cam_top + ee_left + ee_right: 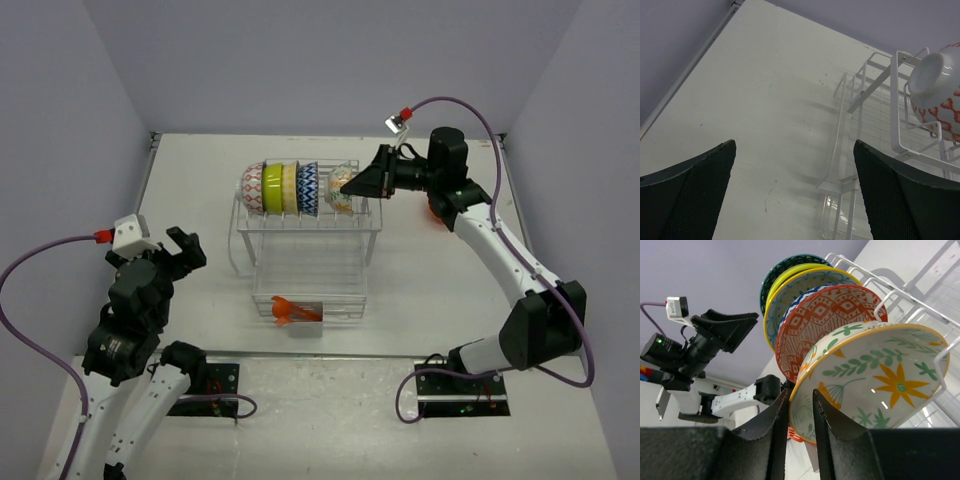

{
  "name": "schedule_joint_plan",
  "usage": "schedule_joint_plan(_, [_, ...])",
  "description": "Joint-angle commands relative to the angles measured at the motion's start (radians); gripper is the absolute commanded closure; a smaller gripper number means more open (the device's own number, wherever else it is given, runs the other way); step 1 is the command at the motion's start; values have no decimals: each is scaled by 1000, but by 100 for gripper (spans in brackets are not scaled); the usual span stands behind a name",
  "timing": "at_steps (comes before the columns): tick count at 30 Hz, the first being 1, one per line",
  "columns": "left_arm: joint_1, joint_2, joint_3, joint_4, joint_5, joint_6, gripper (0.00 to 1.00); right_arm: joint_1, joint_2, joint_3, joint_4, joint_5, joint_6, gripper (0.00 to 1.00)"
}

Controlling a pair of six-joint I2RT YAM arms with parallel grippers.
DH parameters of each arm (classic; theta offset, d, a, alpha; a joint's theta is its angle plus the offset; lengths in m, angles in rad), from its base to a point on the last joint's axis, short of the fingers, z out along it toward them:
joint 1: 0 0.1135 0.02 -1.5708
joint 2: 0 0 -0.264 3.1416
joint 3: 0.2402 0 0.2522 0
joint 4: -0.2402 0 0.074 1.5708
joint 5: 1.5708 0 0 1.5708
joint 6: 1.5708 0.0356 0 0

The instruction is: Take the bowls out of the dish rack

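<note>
The white wire dish rack point(310, 262) stands mid-table. Several bowls stand on edge in its upper shelf: red-patterned point(252, 188), lime green point(272, 188), cream-yellow point(290, 187), blue-patterned point(308, 187) and, at the right end, white floral point(340, 190). My right gripper point(352, 184) is closing on the floral bowl's rim point(875, 375), one finger point(767, 435) outside and one inside; the bowl still sits among the wires. My left gripper point(185, 250) is open and empty left of the rack point(900, 100), with the red-patterned bowl point(940, 85) ahead to its right.
Orange utensils point(290, 311) sit in the rack's front holder. Something orange point(437, 212) lies on the table behind my right arm, mostly hidden. Grey walls close the table at the left, right and back.
</note>
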Motion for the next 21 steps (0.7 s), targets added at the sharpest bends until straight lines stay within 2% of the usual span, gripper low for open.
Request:
schedule_joint_plan(1, [6, -2, -12, 45, 7, 20, 0, 2, 32, -8, 80, -33, 36, 74])
schedule_joint_plan(5, [6, -7, -13, 47, 6, 20, 0, 2, 47, -18, 147, -71, 86, 82])
schedule_joint_plan(6, [6, -10, -13, 47, 6, 20, 0, 2, 47, -21, 173, -74, 98, 88])
schedule_joint_plan(10, [6, -12, -15, 47, 7, 20, 0, 2, 38, -28, 189, -72, 117, 100])
schedule_joint_plan(21, [6, -18, -16, 47, 7, 19, 0, -7, -58, -24, 238, -43, 169, 100])
